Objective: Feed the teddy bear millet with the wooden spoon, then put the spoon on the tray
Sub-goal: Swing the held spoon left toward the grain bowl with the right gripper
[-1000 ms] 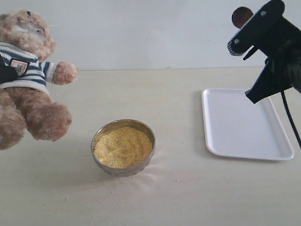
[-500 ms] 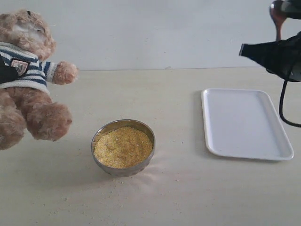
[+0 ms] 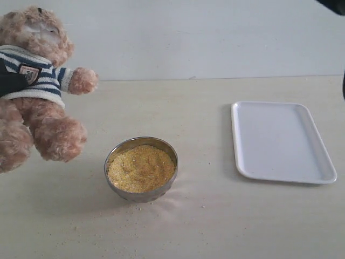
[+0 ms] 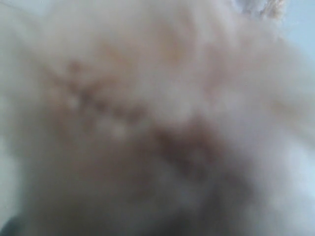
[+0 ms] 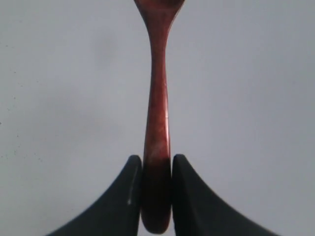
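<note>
Well, from outside, the teddy bear (image 3: 38,91) hangs on the left, with the left claw (image 3: 9,82) clamped on its shirt. The millet (image 3: 140,168) fills the middle bowl (image 3: 116,154). The tray (image 3: 280,141) lies on the right.

At the left wrist, there is only blurry fur.

At the right wrist, the right claw (image 5: 157,196) squeezes the handle of the wooden spoon (image 5: 156,113).

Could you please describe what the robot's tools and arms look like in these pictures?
The right tool has two matte black fingers, broad at the base and curving in to narrow rounded tips; one bears a small pale nick. No cables or markings show there. Of the left tool only a black part shows at the exterior view's left edge.
</note>
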Robot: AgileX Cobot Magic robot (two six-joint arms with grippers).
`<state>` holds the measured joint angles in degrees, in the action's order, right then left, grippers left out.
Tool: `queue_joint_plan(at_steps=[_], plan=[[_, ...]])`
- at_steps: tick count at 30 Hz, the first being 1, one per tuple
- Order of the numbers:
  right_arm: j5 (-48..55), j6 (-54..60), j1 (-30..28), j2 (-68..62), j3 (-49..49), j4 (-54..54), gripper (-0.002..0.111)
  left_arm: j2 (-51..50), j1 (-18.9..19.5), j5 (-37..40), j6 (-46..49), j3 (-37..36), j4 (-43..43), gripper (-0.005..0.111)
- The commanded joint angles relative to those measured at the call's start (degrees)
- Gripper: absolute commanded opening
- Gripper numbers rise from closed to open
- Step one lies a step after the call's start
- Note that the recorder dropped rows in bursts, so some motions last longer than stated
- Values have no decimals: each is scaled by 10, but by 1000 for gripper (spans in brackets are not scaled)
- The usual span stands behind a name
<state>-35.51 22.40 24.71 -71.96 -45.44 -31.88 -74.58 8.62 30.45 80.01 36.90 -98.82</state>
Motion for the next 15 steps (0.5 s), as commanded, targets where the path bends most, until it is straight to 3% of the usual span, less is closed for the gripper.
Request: queue_joint_plan(at_steps=[1,5,10,15], plan=[[92,148,-2,28,-34,64,0,6,2,11,2,-2,-11,5],[274,252,-2,20,-55,188,0,6,2,11,2,-2,-11,5],[418,357,-2,-3,-55,207,0,6,2,11,2,-2,-11,5],[448,379,-1,-30,-55,269,0,6,2,11,2,-2,-11,5]])
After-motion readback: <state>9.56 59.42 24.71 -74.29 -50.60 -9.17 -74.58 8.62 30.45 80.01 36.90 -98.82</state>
